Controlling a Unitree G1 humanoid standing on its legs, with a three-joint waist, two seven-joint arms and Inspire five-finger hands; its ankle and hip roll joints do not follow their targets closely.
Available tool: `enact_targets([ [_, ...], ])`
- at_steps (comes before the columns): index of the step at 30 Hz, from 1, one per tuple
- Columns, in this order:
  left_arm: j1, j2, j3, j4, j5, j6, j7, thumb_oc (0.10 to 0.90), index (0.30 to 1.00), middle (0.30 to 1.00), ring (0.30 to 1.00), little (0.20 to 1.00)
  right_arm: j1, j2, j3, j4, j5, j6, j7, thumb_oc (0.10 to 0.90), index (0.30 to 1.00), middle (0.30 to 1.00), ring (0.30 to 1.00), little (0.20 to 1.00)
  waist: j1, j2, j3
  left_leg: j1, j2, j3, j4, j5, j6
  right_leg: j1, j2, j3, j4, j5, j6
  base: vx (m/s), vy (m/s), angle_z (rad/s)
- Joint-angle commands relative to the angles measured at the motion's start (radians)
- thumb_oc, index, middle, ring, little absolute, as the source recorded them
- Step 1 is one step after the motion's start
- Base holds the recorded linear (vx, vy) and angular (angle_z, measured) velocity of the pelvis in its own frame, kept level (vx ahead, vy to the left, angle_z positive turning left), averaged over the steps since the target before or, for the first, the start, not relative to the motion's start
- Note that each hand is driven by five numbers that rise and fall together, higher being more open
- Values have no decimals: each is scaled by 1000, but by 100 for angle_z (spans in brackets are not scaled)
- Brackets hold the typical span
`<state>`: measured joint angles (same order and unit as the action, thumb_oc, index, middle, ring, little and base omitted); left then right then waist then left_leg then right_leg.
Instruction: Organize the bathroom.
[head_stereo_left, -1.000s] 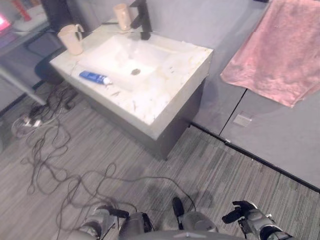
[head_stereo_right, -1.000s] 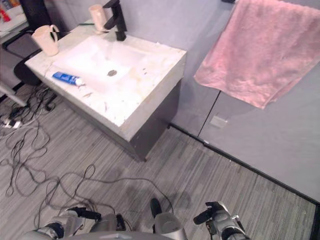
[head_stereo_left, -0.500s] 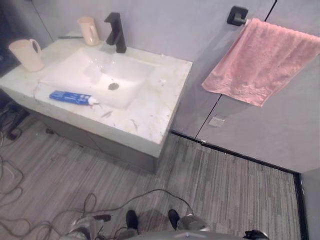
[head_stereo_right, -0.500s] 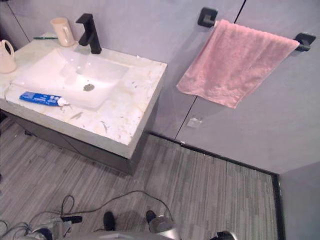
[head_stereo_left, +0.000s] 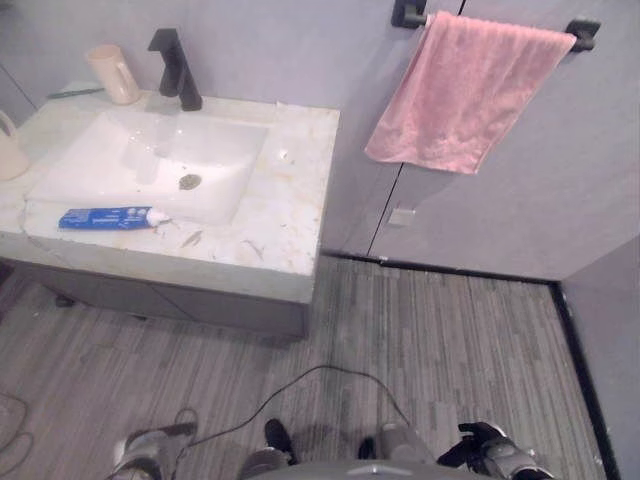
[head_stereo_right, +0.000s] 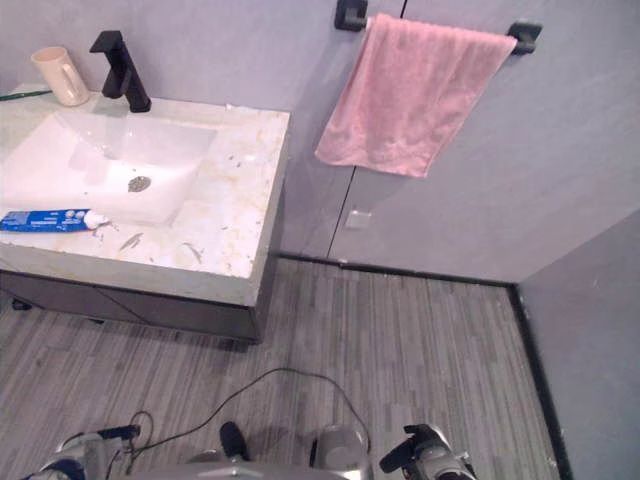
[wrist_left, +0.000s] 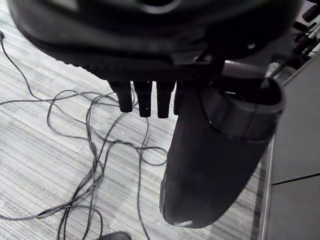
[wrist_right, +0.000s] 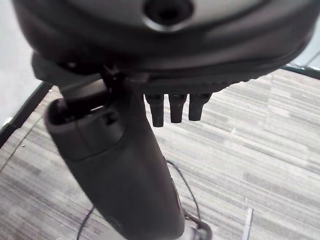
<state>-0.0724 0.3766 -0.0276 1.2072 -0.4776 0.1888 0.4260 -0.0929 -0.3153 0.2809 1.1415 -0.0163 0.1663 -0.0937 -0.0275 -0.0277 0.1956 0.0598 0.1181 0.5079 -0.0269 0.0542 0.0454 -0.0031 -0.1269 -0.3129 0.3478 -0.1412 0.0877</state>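
We see a pink towel (head_stereo_right: 412, 95) hanging over a black wall rail (head_stereo_right: 523, 35), draped unevenly so that one lower corner drops further than the other; its cloth looks soft and slightly fuzzy, with a plain band near the hem. To the left of it stands a vanity with a pale marbled countertop (head_stereo_left: 285, 215) and a white rectangular basin (head_stereo_left: 150, 165) sunk into it, a round drain at the basin's floor. A blue toothpaste tube (head_stereo_left: 108, 217) with a white cap lies flat on the front ledge of the countertop, just beside the basin's edge; there is white print on the tube, but we cannot read it. A matte black faucet (head_stereo_left: 174, 68) rises at the back of the basin, and a beige cup (head_stereo_left: 112, 74) with a handle stands next to it by the wall. Our left hand (wrist_left: 145, 97) hangs low over the grey striped floor (head_stereo_right: 400, 330), fingers relaxed and straight, grasping nothing. Our right hand (wrist_right: 172, 107) likewise hangs over the floor, fingers loose and empty.
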Motion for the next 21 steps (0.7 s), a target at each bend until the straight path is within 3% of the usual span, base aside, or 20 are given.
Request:
enact_targets([
  [1, 4, 9, 46, 30, -21, 24, 85, 800, 900, 900, 900, 900, -82, -62, 42, -6, -62, -22, -8, 800, 900, 900, 900, 900, 30, -18, -30, -151, -47, -71, 238, -144, -73, 113, 10, -39, -259, 35, 39, -357, -272, -170],
  [2, 15, -5, 49, 11, -14, 21, 87, 800, 900, 900, 900, 900, -98, -69, 64, -27, -53, -12, -12, 800, 900, 900, 900, 900, 42, -19, -18, -180, -33, -80, 243, -120, -89, 112, 30, -22, -295, 52, 31, -260, -200, -103],
  [6, 29, -17, 37, -7, -29, 11, 63, 800, 900, 900, 900, 900, -83, -88, 72, -68, -39, 30, -26, 800, 900, 900, 900, 900, 26, -6, -5, -187, -31, -94, 207, -84, -96, 103, 57, -2, -292, 57, 20, -211, -66, -28],
  [8, 31, -20, 43, -5, -39, 1, 61, 800, 900, 900, 900, 900, -64, -95, 63, -71, -40, 39, -24, 800, 900, 900, 900, 900, 15, -3, -7, -173, -33, -100, 191, -77, -94, 100, 63, 2, -289, 58, 17, -130, -26, 19],
  [10, 38, -18, 64, -5, -46, -5, 54, 800, 900, 900, 900, 900, -51, -99, 61, -61, -59, 48, -17, 800, 900, 900, 900, 900, 15, -8, -9, -163, -36, -149, 208, -88, -91, 90, 65, 15, -278, 58, 7, -99, -28, 12],
  [13, 65, -7, 83, -2, -61, -18, 27, 800, 900, 900, 900, 900, -56, -102, 76, -41, -76, 56, -1, 800, 900, 900, 900, 900, 47, -26, -4, -195, -31, -373, 302, -12, -97, 78, 75, 94, -276, 76, -22, -93, -27, -18],
  [14, 68, -7, 84, -3, -60, -19, 25, 800, 900, 900, 900, 900, -57, -102, 78, -40, -77, 57, 0, 800, 900, 900, 900, 900, 49, -27, -4, -196, -30, -390, 310, -7, -97, 78, 76, 101, -276, 76, -23, -30, 28, -68],
  [15, 81, -4, 97, 4, -32, -24, 2, 800, 900, 900, 900, 900, -65, -106, 90, -31, -68, 61, 8, 800, 900, 900, 900, 900, 57, -32, -13, -188, 17, -448, 326, 45, -106, 72, 75, 129, -276, 80, -31, -14, 103, -87],
  [16, 86, 4, 93, 10, -8, -27, -8, 800, 900, 900, 900, 900, -71, -107, 94, -29, -58, 64, 8, 800, 900, 900, 900, 900, 52, -29, -21, -160, 78, -452, 304, 89, -117, 67, 75, 134, -265, 73, -36, -1, 149, -83],
  [19, 91, 20, 83, 18, 20, -23, -32, 800, 900, 900, 900, 900, -75, -111, 97, -26, -46, 67, -1, 800, 900, 900, 900, 900, 40, -10, -34, -114, 143, -471, 239, 156, -131, 51, 71, 148, -235, 56, -37, 35, 259, -55],
  [20, 89, 35, 67, 18, 34, -25, -49, 800, 900, 900, 900, 900, -79, -118, 100, -28, -40, 80, -9, 800, 900, 900, 900, 900, 31, 9, -38, -98, 186, -500, 187, 208, -146, 40, 55, 162, -206, 42, -34, 64, 557, -12],
  [21, 82, 49, 49, 12, 34, -30, -71, 800, 900, 900, 900, 900, -83, -128, 103, -27, -29, 88, -24, 800, 900, 900, 900, 900, 26, 31, -37, -91, 202, -521, 141, 222, -155, 35, 34, 169, -180, 28, -27, 70, 613, -8],
])
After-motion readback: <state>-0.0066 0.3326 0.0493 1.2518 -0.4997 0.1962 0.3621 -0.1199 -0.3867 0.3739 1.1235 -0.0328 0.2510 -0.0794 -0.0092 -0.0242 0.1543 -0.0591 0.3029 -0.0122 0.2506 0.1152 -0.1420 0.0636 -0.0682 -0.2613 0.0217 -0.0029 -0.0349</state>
